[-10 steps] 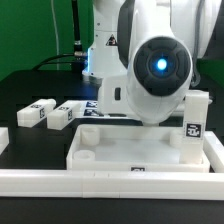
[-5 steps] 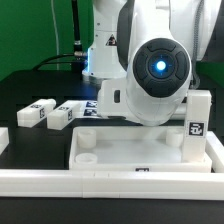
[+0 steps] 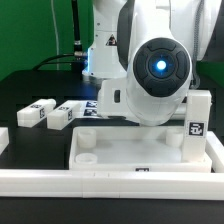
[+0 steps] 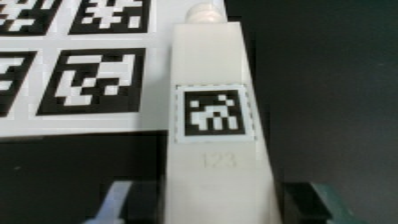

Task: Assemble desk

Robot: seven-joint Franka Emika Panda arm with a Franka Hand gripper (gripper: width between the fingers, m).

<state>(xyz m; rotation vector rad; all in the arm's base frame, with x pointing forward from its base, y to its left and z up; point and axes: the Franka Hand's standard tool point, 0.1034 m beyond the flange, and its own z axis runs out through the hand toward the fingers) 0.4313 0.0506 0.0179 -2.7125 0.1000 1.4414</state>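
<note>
Leg block (image 4: 214, 110) between gripper (image 4: 212, 206) jaws

The tabletop (image 3: 130, 150) is plain white. So are the loose leg blocks (image 3: 40, 112) at the exterior view's left and the upright leg block (image 3: 196, 108) at its right, which carries a small black-and-white square tag (image 3: 193, 128). The desk (image 3: 25, 150) beneath is black. The arm (image 3: 150, 100) is white, with a round dark face glowing blue at its centre. The backdrop (image 3: 30, 30) is green. In the wrist view a white leg block (image 4: 217, 60) bears a black-and-white tag above faint grey markings. Beside it, the white marker board (image 4: 71, 121) is printed with bold black patterns.
</note>
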